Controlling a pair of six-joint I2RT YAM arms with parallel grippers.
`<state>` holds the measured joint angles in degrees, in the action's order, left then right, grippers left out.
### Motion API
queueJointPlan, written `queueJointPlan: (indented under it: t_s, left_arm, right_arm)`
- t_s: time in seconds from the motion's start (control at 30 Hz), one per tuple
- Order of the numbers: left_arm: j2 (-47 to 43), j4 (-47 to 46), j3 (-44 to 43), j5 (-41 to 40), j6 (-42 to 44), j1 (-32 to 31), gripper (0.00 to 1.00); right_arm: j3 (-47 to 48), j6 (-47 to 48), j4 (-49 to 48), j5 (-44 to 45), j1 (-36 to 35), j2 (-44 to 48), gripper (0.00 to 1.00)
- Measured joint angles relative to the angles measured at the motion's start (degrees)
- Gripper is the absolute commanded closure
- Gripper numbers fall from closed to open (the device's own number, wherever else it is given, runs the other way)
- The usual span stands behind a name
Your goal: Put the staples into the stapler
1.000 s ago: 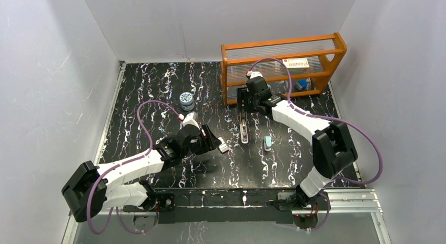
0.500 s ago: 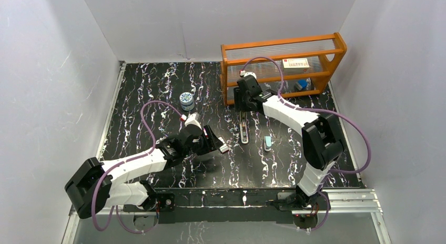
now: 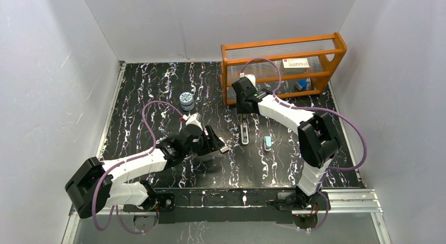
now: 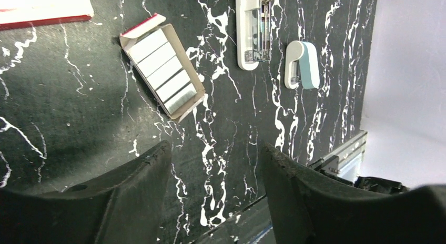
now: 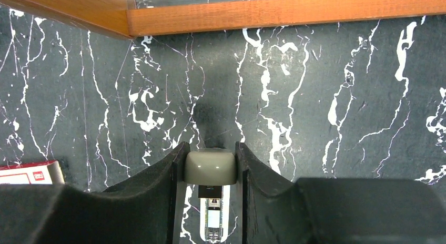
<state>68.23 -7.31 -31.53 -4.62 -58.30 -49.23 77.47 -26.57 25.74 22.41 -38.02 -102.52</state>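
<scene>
We pinch the stapler (image 5: 210, 173) by its far rounded end in the right gripper (image 5: 210, 155), just before the orange rack (image 5: 294, 12) at the desk's far edge, steadying it for loading (our guess), while the left gripper (image 4: 214, 154) hangs spread above the staples (image 4: 163, 75) in their cardboard tray (image 4: 139, 29) mid-desk.

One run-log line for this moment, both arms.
left gripper open near staples | right gripper shut on stapler end | staples in open box

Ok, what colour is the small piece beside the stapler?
White and light blue; the small piece shows best in the left wrist view, beside the stapler.
</scene>
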Motion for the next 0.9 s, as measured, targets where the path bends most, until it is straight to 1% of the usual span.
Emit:
queueJointPlan:
  t_s: [0.17, 0.27, 0.33, 0.53, 0.57, 0.7, 0.87, 0.9]
  left_arm:
    - [1.0, -1.6, 0.0, 2.7, 0.1, 0.0, 0.21]
    - [2.3, -3.5, 0.0, 5.6, 0.5, 0.0, 0.20]
    - [3.2, -4.9, 0.0, 7.5, 0.7, 0.0, 0.26]
    - [7.6, -7.7, 0.0, 11.8, -0.2, -0.5, 0.51]
    - [8.4, -7.7, -0.2, 12.0, -0.5, -0.9, 0.54]
    - [12.1, -7.2, -1.9, 12.0, -2.0, -3.7, 0.61]
    - [16.8, -8.7, -4.6, 12.7, -4.3, -6.3, 0.76]
    - [17.6, -9.4, -4.7, 12.8, -4.7, -6.6, 0.78]
  right_arm:
    - [0.1, -0.6, 1.3, 0.4, -0.5, 0.1, 0.70]
    - [0.1, -1.8, 2.8, 0.2, -0.9, 0.6, 0.70]
    - [-0.4, -2.5, 3.7, -0.1, -1.3, 1.6, 0.71]
    - [-5.4, -5.1, 4.8, -1.6, -3.1, 7.8, 0.71]
    - [-6.2, -5.6, 5.1, -1.7, -3.6, 9.1, 0.72]
    - [-9.1, -7.8, 6.2, -1.9, -5.6, 13.1, 0.72]
    - [-12.7, -10.2, 7.3, -2.2, -7.7, 15.9, 0.72]
    - [-13.2, -10.7, 7.4, -2.2, -8.0, 16.0, 0.72]
